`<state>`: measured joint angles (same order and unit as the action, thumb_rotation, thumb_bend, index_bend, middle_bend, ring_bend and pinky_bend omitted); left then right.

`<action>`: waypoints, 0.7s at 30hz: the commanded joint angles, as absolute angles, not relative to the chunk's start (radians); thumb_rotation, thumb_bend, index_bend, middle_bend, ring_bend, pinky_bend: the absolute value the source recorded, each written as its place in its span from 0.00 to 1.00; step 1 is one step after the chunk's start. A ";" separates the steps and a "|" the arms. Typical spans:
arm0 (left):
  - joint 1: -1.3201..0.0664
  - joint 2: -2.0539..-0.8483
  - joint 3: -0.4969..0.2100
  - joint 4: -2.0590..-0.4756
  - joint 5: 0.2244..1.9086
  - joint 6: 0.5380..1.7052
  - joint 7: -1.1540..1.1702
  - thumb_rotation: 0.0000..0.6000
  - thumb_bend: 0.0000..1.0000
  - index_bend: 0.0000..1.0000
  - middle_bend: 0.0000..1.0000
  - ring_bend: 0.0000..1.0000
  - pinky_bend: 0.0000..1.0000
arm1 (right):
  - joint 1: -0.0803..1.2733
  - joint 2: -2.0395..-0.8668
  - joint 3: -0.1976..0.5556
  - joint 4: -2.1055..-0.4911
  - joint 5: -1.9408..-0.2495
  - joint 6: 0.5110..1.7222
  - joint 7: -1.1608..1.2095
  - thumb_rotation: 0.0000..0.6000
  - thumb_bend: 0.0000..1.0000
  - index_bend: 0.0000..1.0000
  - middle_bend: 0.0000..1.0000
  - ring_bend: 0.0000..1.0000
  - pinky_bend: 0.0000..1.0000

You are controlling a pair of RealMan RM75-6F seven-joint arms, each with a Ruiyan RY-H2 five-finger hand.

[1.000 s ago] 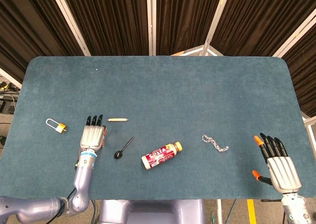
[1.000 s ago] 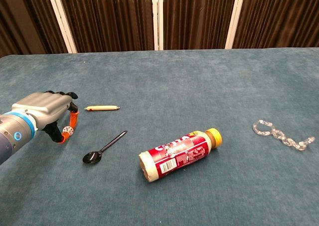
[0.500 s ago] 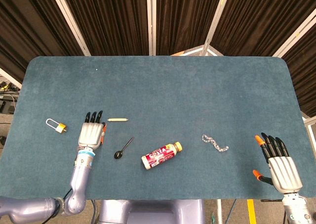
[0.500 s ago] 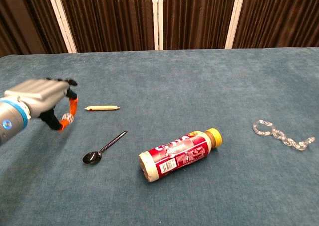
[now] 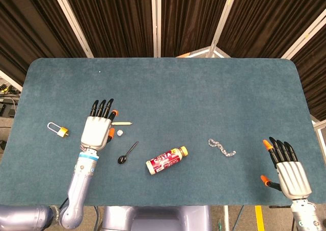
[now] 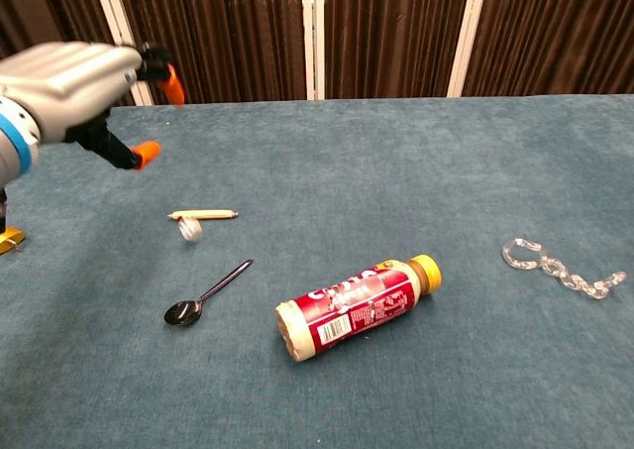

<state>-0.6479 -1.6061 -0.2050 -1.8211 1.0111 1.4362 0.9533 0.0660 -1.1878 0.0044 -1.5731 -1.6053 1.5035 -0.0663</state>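
A blue-green carpet-like cloth covers the counter (image 5: 204,93), whose far corners are rounded; behind it hang dark pleated curtains (image 5: 117,17) crossed by pale slanting frame bars (image 5: 71,19). The left hand (image 5: 97,130) hovers raised above the near left part of the counter, fingers spread apart and grasping nothing. Just beside it a small white die (image 5: 119,133) is still moving, next to a short cream stick (image 5: 121,123); in the chest view the die (image 6: 189,230) is right under that stick (image 6: 203,214). A black spoon (image 5: 127,153) lies a little nearer, and a red bottle with a yellow cap (image 5: 166,159) lies on its side to the right of it. A padlock (image 5: 57,129) rests left of the hand, a clear chain (image 5: 221,148) well to the right. The right hand (image 5: 290,172) hovers at the near right corner, fingers extended and apart, empty.
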 commanded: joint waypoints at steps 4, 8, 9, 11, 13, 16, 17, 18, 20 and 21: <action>-0.585 -1.564 -0.141 -1.852 1.096 1.505 0.902 1.00 0.41 0.16 0.00 0.00 0.00 | 0.066 -1.191 0.005 -1.571 -1.603 1.500 -0.074 1.00 0.06 0.00 0.00 0.00 0.00; -0.513 -1.526 -0.077 -1.860 1.175 1.564 0.826 1.00 0.35 0.13 0.00 0.00 0.00 | 0.067 -1.193 0.007 -1.569 -1.596 1.495 -0.078 1.00 0.06 0.00 0.00 0.00 0.00; -0.499 -1.518 -0.064 -1.861 1.187 1.576 0.814 1.00 0.34 0.11 0.00 0.00 0.00 | 0.068 -1.193 0.007 -1.569 -1.595 1.495 -0.079 1.00 0.06 0.00 0.00 0.00 0.00; -0.470 -1.503 -0.041 -1.860 1.212 1.597 0.785 1.00 0.30 0.08 0.00 0.00 0.00 | 0.068 -1.194 0.008 -1.569 -1.594 1.494 -0.080 1.00 0.06 0.00 0.00 0.00 0.00; -0.432 -1.484 -0.009 -1.855 1.241 1.623 0.744 1.00 0.26 0.05 0.00 0.00 0.00 | 0.067 -1.195 0.008 -1.568 -1.594 1.495 -0.082 1.00 0.06 0.00 0.00 0.00 0.00; -0.369 -1.450 0.039 -1.842 1.283 1.663 0.686 1.00 0.23 0.01 0.00 0.00 0.00 | 0.067 -1.197 0.009 -1.567 -1.593 1.495 -0.085 1.00 0.06 0.00 0.00 0.00 0.00; -0.358 -1.444 0.047 -1.839 1.291 1.671 0.676 1.00 0.23 0.01 0.00 0.00 0.00 | 0.067 -1.197 0.009 -1.567 -1.593 1.496 -0.086 1.00 0.06 0.00 0.00 0.00 0.00; -0.341 -1.434 0.059 -1.834 1.302 1.681 0.662 1.00 0.23 0.00 0.00 0.00 0.00 | 0.067 -1.197 0.010 -1.566 -1.592 1.496 -0.086 1.00 0.06 0.00 0.00 0.00 0.00; -0.298 -1.410 0.087 -1.825 1.324 1.713 0.626 1.00 0.22 0.00 0.00 0.00 0.00 | 0.068 -1.198 0.011 -1.567 -1.592 1.498 -0.085 1.00 0.06 0.00 0.00 0.00 0.00; -0.281 -1.402 0.096 -1.819 1.338 1.725 0.607 1.00 0.22 0.00 0.00 0.00 0.00 | 0.068 -1.199 0.012 -1.566 -1.592 1.498 -0.084 1.00 0.06 0.00 0.00 0.00 0.00</action>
